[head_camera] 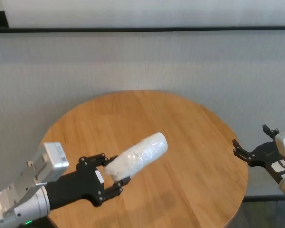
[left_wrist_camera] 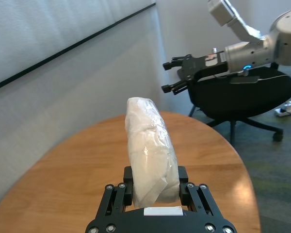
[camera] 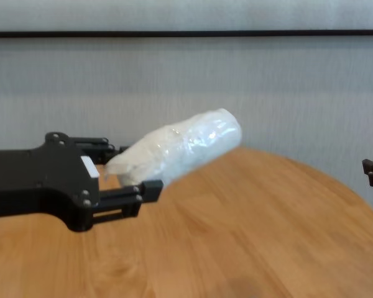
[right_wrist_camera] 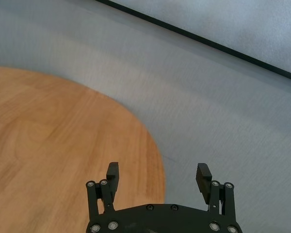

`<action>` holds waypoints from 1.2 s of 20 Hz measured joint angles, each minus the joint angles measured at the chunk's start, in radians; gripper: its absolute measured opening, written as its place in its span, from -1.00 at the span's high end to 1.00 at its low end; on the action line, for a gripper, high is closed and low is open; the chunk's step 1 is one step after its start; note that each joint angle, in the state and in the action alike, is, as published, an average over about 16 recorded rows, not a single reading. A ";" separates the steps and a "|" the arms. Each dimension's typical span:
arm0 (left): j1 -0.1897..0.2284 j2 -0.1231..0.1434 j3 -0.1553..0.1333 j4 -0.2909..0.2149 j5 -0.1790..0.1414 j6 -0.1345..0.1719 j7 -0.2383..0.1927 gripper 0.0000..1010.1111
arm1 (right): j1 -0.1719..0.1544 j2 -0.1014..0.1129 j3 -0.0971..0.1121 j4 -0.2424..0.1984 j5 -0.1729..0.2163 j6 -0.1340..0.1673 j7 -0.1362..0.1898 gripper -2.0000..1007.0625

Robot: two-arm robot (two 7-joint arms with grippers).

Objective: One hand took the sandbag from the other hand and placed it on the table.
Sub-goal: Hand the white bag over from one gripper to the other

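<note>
Your left gripper (head_camera: 115,174) is clamping one end of the sandbag (head_camera: 138,154) above the table (head_camera: 190,156). Your right gripper (head_camera: 249,149) is waiting wide open at the edge; bring it onto the free end squarely

Looks like an office or lab-type room w/ plain furnishings. A large round table w/ light-brown wood-grain top (head_camera: 180,142) stands close to a pale grey wall w/ a thin black horizontal strip (head_camera: 142,29) running behind the table's far edge. Past the table's right edge sits a black swivel office chair on a star base (left_wrist_camera: 242,97), on grey-green carpet flooring (left_wrist_camera: 276,170).
</note>
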 joint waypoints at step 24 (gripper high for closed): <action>-0.029 0.012 0.032 0.030 -0.035 0.015 -0.001 -0.10 | -0.008 -0.002 -0.002 0.048 -0.090 -0.234 0.010 -1.00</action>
